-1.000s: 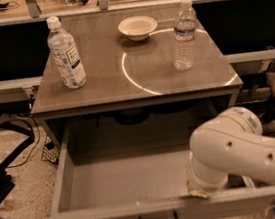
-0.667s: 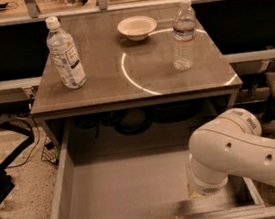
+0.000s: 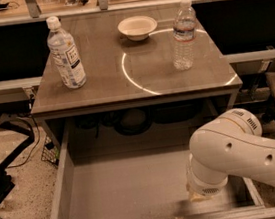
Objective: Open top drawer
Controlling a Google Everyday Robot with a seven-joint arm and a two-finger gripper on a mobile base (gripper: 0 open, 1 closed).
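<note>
Grey tabletop [image 3: 105, 88] above, the top drawer [image 3: 123, 189] gapes open; claw [image 3: 198, 197] inside near its front, state unclear.

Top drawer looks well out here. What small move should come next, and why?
Probably lift the pincer, which sits low at the front right of the top drawer, mostly hidden under the white arm, up and clear. The drawer already stands far out, its grey interior open to view, so more pulling seems needless.

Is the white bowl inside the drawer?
No, the bowl sits on the tabletop, while the gripper reaches into the top drawer near its front right.
</note>
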